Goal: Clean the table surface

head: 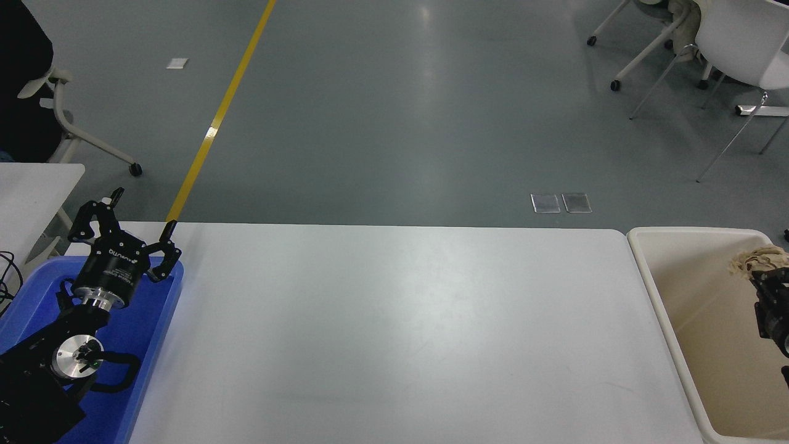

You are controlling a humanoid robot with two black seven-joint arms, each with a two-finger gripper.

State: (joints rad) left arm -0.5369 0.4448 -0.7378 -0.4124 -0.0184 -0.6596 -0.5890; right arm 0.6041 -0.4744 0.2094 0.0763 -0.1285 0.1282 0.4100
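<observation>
A big table in the middle, with a tray on one side and a tub on the other.

The table surface (394, 327) fills the middle. A tray (154, 345) sits at its left end, and the left gripper (126, 216) hangs over the tray's far corner. A tub (653, 290) stands just beside the table's right end. The right gripper (767, 277) is over the tub, at the right edge, with a rag (755, 258) at its tip. Behind the table is floor, with chairs (733, 43) far back on the right. A smaller table (31, 185) stands at the left, behind the tray.
</observation>
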